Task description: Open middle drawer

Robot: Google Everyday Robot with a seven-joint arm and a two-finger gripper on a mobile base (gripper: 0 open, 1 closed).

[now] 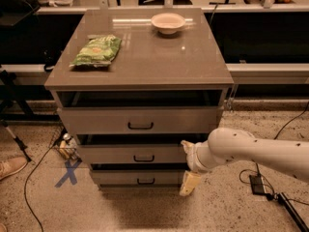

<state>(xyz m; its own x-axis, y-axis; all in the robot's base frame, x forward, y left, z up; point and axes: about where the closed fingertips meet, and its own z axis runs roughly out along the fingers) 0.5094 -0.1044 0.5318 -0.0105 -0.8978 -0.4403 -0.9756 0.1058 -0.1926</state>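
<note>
Three drawers in the cabinet [145, 57], and the middle drawer [111, 154] looks shut or barely out. The gripper [188, 164] hangs spread wide at its right end, off the handle [144, 158], so pretty much the whole pull is left.

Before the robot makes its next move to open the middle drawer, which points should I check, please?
1. Gripper open: ok.
2. Gripper at the height of the middle drawer: ok.
3. Gripper on the black handle: not ok, it is to the right of it.
4. Handle unobstructed: ok.
5. Fingers touching the drawer front: cannot tell.
6. Green bag and bowl away from the front edge of the cabinet top: ok.
</note>
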